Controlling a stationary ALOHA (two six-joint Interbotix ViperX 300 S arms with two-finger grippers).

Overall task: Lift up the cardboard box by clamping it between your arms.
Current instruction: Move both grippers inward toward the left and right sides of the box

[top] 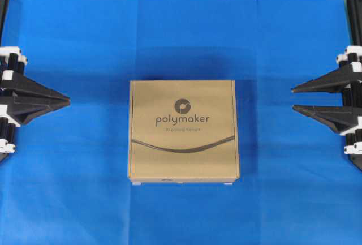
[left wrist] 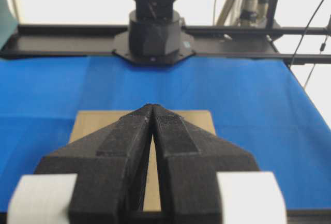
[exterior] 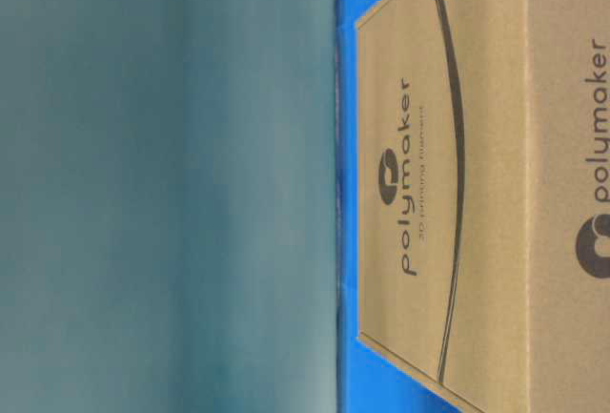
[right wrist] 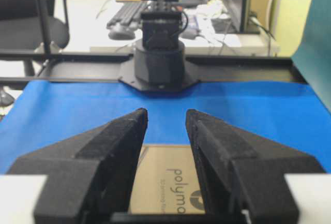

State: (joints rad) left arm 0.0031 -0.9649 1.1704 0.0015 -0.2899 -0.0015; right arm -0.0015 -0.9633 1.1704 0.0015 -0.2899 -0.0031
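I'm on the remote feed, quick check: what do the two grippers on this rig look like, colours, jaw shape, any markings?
Both match. The left gripper and right gripper have matte black jaws that are wedge-shaped, broad at the base and tapering to a point, with a rough, grainy surface. White blocks flank the jaws at the base, and white fittings sit on the black frame behind. No markings or cables are visible on them.
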